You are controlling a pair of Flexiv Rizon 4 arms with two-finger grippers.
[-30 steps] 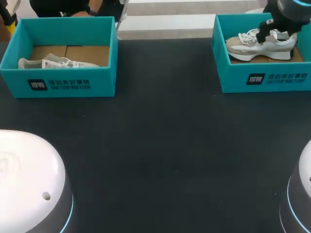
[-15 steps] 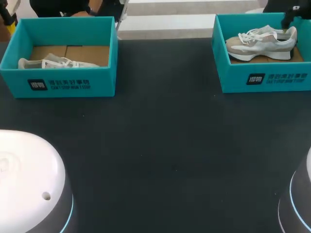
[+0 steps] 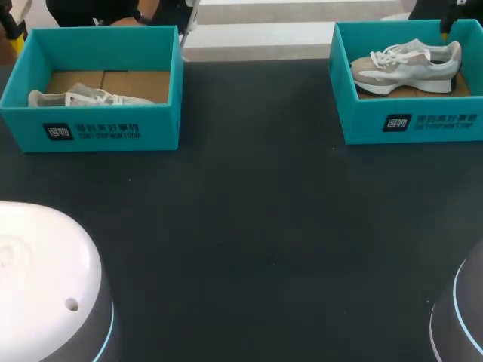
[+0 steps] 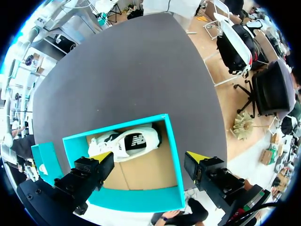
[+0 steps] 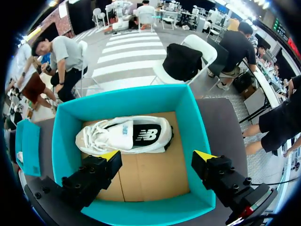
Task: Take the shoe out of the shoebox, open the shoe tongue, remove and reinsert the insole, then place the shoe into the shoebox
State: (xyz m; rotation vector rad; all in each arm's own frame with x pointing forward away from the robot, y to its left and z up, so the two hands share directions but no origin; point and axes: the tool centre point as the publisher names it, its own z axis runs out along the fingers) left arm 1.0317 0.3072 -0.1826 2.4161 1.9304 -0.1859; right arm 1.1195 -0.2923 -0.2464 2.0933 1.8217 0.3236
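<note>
Two teal shoeboxes stand at the table's far edge. In the left shoebox a white shoe lies along the front wall. In the right shoebox a white and beige shoe stands upright. My left gripper hangs open high over the left box, its shoe ahead of the fingers. My right gripper hangs open above the right box, apart from that shoe. Only a dark bit of my right arm shows in the head view.
The dark table spreads wide between the boxes and my arm bases at the near corners.
My right gripper has moved from over the shoe in the right box and pulled back toward the far right corner. The shoe stays in the box.
</note>
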